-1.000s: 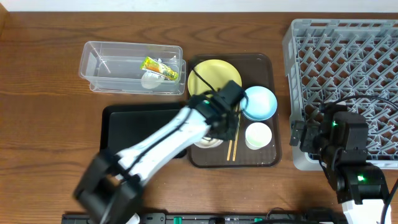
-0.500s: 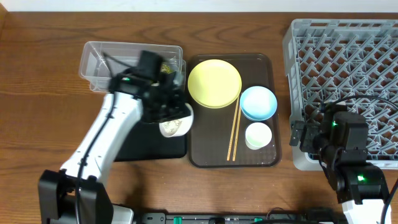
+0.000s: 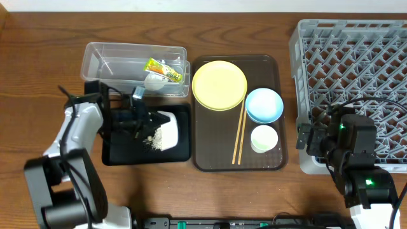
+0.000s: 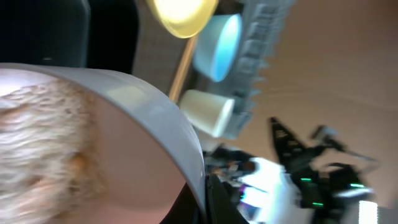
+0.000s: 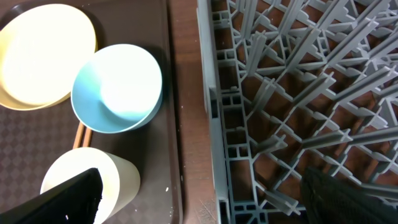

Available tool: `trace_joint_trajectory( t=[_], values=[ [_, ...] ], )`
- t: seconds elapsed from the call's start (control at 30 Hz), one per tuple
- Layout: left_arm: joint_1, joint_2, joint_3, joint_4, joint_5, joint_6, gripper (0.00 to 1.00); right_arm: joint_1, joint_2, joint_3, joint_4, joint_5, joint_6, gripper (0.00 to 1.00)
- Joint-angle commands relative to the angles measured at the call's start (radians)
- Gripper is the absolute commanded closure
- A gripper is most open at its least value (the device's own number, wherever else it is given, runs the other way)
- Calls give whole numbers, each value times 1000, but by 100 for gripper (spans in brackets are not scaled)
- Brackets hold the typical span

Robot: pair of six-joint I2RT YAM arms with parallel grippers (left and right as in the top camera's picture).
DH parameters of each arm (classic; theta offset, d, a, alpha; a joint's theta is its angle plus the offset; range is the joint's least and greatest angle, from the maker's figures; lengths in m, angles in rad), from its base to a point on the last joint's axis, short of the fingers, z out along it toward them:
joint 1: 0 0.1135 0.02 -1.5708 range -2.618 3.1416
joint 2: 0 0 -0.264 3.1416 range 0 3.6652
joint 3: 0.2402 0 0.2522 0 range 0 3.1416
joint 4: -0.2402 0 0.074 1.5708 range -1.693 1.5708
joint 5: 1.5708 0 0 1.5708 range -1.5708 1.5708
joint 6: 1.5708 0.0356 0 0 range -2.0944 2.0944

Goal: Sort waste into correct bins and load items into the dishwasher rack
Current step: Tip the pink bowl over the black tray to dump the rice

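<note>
Left pincer clamped on rim of white-pinkish bowl. Bowl is tipped over shallow black rectangular tray. White rice scraps lie inside tray edges. Right pincer wide open, empty, straddling left wall of grey lattice rack.

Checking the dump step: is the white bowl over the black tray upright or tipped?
Tipped: the bowl lies on its side, with scraps spilled on the tray.
</note>
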Motion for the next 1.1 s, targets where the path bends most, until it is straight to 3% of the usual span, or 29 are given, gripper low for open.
trace_joint_trajectory(
  t=[0.0, 0.23, 0.5, 0.8, 1.07],
  values=[
    [23, 48, -5, -3, 182, 23, 94, 10, 0, 21, 2, -1, 11, 1],
    [28, 124, -5, -5, 312, 0, 94, 10, 0, 21, 2, -1, 11, 1],
    [28, 124, -5, -3, 312, -211, 94, 10, 0, 21, 2, -1, 11, 1],
    [30, 124, -5, -3, 312, -586, 94, 10, 0, 21, 2, -1, 11, 1],
    [47, 124, -4, -3, 312, -661, 94, 10, 0, 21, 2, -1, 11, 1]
  ],
)
